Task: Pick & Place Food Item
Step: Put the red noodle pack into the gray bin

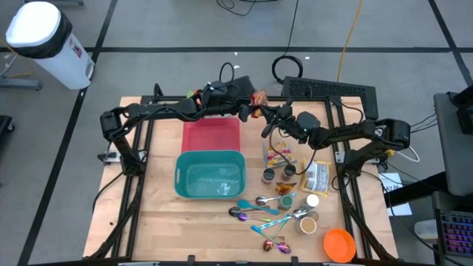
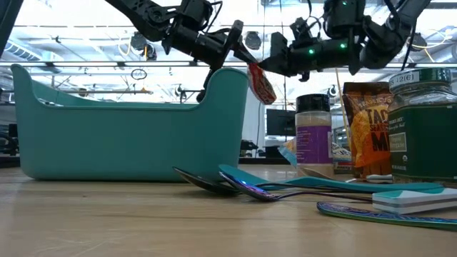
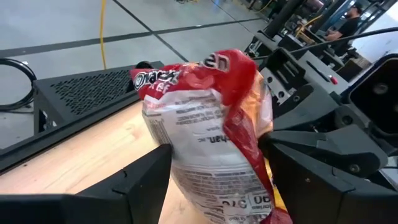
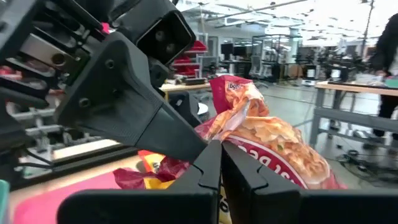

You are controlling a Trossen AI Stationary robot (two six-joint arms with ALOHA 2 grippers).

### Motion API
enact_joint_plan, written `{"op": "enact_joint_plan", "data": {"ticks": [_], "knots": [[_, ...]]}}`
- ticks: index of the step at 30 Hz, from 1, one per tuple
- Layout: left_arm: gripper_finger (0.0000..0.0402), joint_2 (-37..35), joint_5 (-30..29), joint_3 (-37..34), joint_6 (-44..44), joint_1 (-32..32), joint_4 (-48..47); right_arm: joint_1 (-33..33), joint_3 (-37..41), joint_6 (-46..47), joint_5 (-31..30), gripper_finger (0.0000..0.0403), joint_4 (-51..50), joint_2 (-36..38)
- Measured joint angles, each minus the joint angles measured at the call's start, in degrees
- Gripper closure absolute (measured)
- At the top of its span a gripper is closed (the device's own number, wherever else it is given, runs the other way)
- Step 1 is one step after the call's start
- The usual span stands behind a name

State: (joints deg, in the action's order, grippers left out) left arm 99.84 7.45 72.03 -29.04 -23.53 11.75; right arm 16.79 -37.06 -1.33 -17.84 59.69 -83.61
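Note:
A red and white snack bag (image 1: 259,97) hangs in the air above the table's far edge, past the pink tray (image 1: 211,134). It also shows in the low view (image 2: 261,83). My left gripper (image 1: 247,109) comes from the left and is part open around the bag (image 3: 211,143). My right gripper (image 1: 267,117) comes from the right, its fingers shut at the bag's crumpled edge (image 4: 236,124). The two grippers face each other across the bag. My left gripper has the bag's two side faces (image 3: 180,155) between its two fingers (image 3: 146,177). It comes level from the table's left. The bag is lifted clear of the table and crumpled between the fingers. My right gripper is shut on the bag's crinkled orange edge (image 4: 219,132), the fingers (image 4: 208,171) closed together. It comes level from the table's right. The fingers themselves hide the place of contact.
A teal bin (image 1: 211,176) stands in front of the pink tray. Jars and packets (image 1: 284,166), several spoons (image 1: 266,210) and an orange bowl (image 1: 338,244) lie at the front right. A black panel (image 1: 329,90) lies behind the far edge.

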Motion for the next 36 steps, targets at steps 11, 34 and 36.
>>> {"op": "enact_joint_plan", "data": {"ticks": [11,34,36], "knots": [[0.0207,-0.1,0.0,0.0,0.4,0.0,-0.1,-0.8,-0.7,-1.5,-3.2,0.0403,-2.6,0.0],[0.0396,-6.0,2.6,0.0,4.7,-3.5,-4.3,-0.8,-0.6,-0.7,-6.1,0.037,-10.0,2.7],[0.0396,-7.8,3.0,0.0,4.5,-4.9,-7.7,-0.8,-0.6,-0.6,-5.9,0.0346,-12.3,5.4]]}}
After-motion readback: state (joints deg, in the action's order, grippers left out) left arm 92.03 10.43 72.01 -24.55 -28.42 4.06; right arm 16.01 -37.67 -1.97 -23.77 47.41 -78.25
